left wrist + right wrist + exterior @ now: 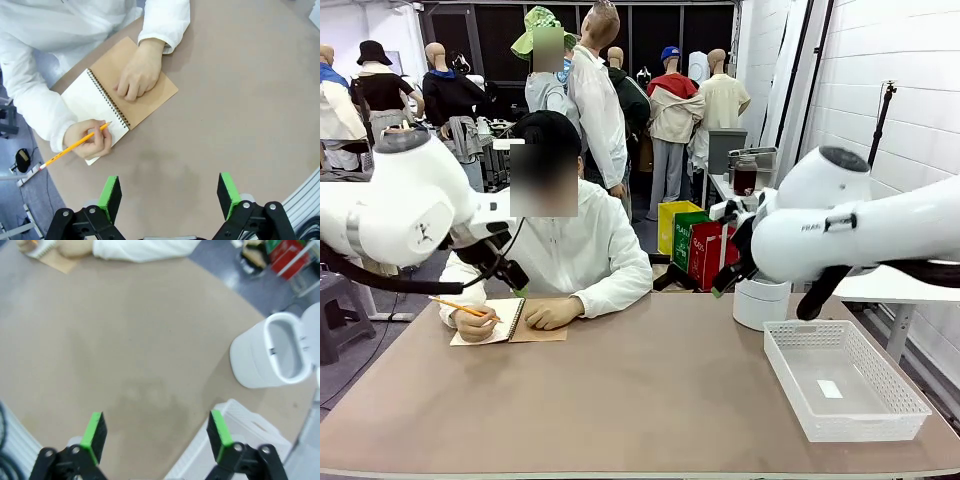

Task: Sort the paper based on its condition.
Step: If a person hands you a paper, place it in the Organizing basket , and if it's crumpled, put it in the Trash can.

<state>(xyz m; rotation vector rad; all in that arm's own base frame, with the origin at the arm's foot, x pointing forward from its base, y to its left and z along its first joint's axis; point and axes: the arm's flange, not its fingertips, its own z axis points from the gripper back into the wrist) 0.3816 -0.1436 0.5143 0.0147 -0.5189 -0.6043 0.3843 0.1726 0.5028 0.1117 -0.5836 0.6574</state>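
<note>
2 sets of jaws stand apart, empty: we see the left gripper [170,197] near a person's notebook [90,97], the right gripper [156,435] by the basket [245,422].

1 spiral notebook [488,324], 1 yellow pencil [460,308], 1 white perforated basket [910,405], 1 white bin [760,302], 1 person [585,250], 2 robot arms [400,210].

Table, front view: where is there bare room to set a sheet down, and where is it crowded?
Bare: the whole middle of the table, from the notebook across to the white basket, down to the near edge. Crowded: far left, the person's hands and pencil on the notebook; right side, basket and white bin.
</note>
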